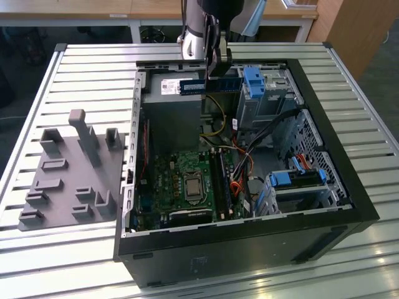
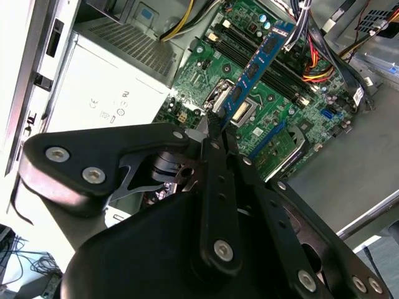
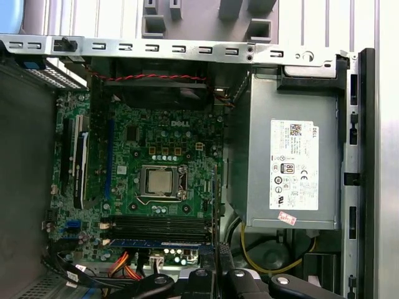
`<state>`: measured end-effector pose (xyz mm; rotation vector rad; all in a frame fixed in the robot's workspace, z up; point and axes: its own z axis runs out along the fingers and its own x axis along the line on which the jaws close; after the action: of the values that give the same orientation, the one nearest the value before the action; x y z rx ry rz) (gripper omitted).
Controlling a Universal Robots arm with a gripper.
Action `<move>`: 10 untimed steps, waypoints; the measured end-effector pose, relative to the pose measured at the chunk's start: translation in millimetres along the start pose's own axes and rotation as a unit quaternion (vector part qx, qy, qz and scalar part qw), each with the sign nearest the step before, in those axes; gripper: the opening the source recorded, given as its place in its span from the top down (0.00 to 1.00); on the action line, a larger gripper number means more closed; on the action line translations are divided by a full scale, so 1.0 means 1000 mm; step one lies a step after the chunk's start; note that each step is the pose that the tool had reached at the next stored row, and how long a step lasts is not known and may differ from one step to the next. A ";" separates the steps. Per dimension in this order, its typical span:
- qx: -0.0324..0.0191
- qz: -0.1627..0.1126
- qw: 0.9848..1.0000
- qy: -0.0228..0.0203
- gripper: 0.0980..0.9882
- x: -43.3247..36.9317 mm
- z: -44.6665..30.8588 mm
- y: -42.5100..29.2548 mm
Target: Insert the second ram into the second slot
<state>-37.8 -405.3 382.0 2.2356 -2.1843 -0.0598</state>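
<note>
The gripper (image 1: 216, 70) is clenched on the ram (image 1: 191, 87), a long, thin blue stick with black chips, held level in the air above the open case (image 1: 350, 182).

A lab or workshop: an open computer case (image 1: 249, 249) sits on a slatted metal bench (image 1: 93, 68), a grey holder plate (image 1: 62, 199) at the exterior view's left, desks (image 1: 75, 9) along its top edge.

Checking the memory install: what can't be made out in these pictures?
Memory stick: its held end, second wrist view, hidden by the jaws of the gripper.
Memory slots: exterior view, too small to tell which are filled.
Arm: exterior view, cut off by the top edge.
</note>
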 end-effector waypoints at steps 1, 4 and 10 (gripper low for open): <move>0.000 0.002 1.000 0.000 0.96 0.0000 0.0000 0.0000; 0.000 0.013 1.000 0.000 0.96 0.0001 0.0000 0.0000; 0.001 0.060 0.998 0.000 0.96 0.0000 0.0000 0.0000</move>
<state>-37.8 -405.2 382.0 2.1013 -2.3131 -0.0570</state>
